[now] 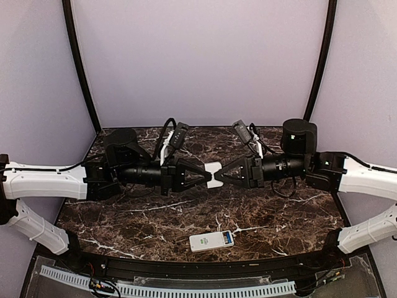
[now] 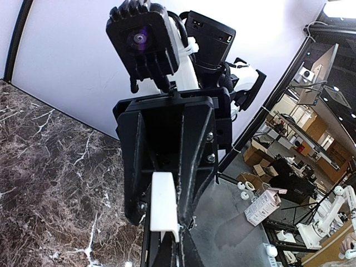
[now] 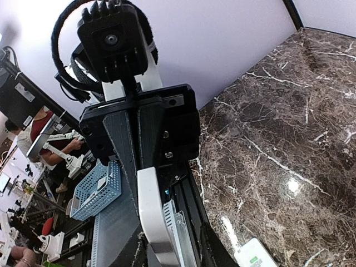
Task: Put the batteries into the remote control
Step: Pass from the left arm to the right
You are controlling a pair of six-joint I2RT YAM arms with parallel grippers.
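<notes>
Left fingers [image 1: 206, 176] clamped on white piece [image 1: 214, 169] mid-air; right fingers [image 1: 223, 176] around it, hold unclear. Risk: slips between them, falls to desk [image 1: 124, 217].

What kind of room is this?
Probably a robotics lab: a marble-patterned table inside plain purple walls, with another robot arm and a person beyond.

This is looking like a robotics lab; a dark marbled surface [image 1: 273, 217] is sitting inside a pale lilac booth [image 1: 198, 56]; beyond it, other white robot arms [image 2: 328, 222] are standing on benches; cardboard boxes [image 2: 260, 164] are lying about; a person in red [image 3: 40, 130] is sitting near a blue basket [image 3: 97, 192].
</notes>
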